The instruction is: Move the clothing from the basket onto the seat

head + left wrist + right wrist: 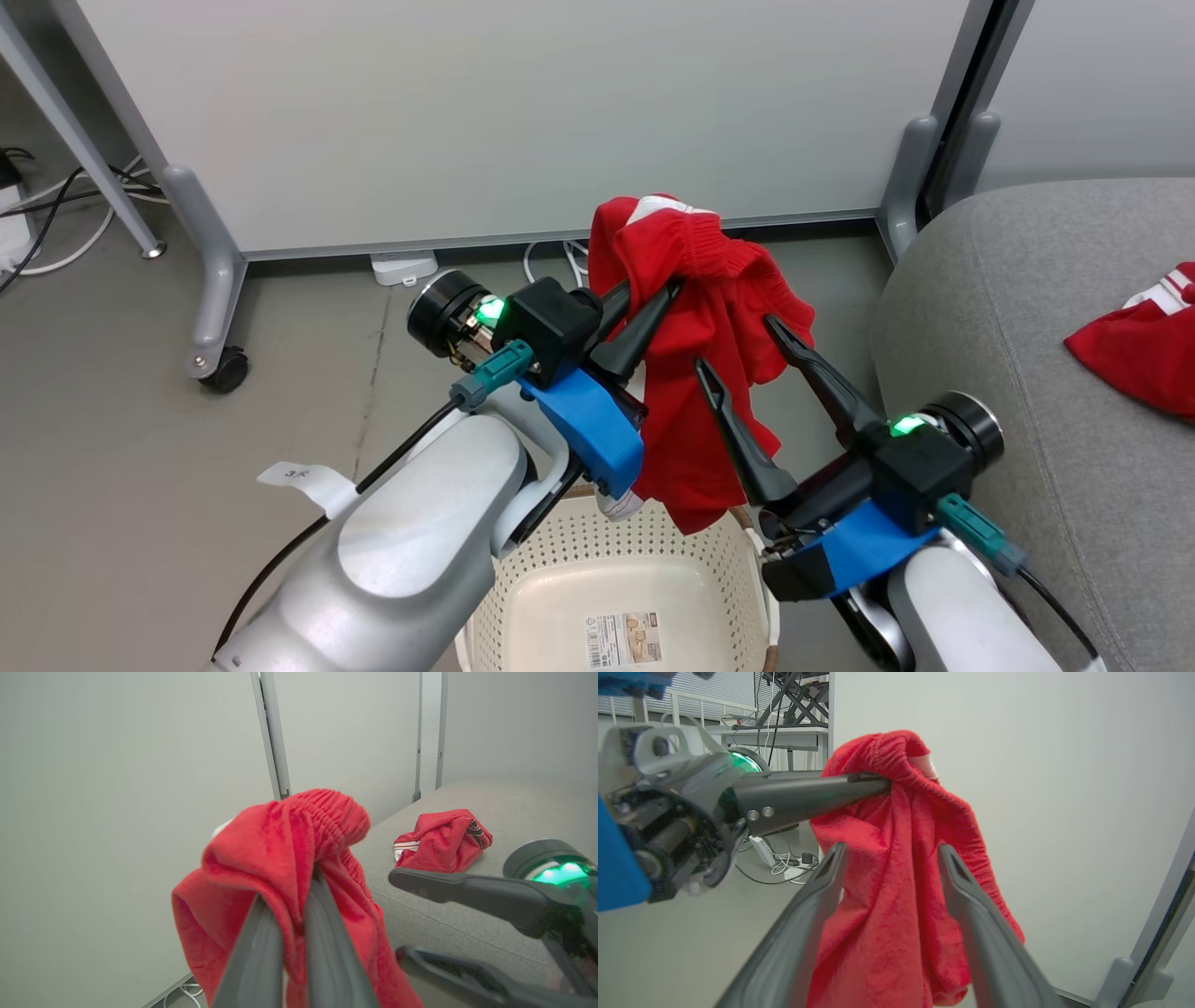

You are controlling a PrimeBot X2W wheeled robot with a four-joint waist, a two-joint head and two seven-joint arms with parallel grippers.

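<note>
Presently, in the head view: noting a soft red garment [719, 303] with a gathered waistband being pinched at its upper edge by the left gripper [667, 291], the dark fingers pressing together on the cloth. Noting the fabric hanging down past the far rim of the cream perforated plastic basket [569, 560], with a barcode sticker [623, 639] showing on the basket's bare floor. Recording the right gripper [736, 343] standing alongside with its long fingers spreading wide, one on either side of the hanging cloth; not managing to confirm contact. Noting a second red garment [1139, 345] with white stripes lying on the large grey woven-fabric seat [1008, 373] at the right, well apart from both grippers. Recording a pale wheeled partition panel [523, 112] standing behind.

Turning to the left wrist view: seeing the left gripper [289, 896] clamping tight, with the red garment [280, 835] bunching over its tips. Noting the second red garment [439, 840] lying crumpled on the seat [467, 924] beyond, and the right gripper [396, 914] gaping at the right.

Turning to the right wrist view: seeing the right gripper [893, 848] holding its fingers far apart, with the red garment [896, 914] hanging in the gap. Noting the left gripper [885, 784] reaching in from the left, nipping the gathered top.
</note>
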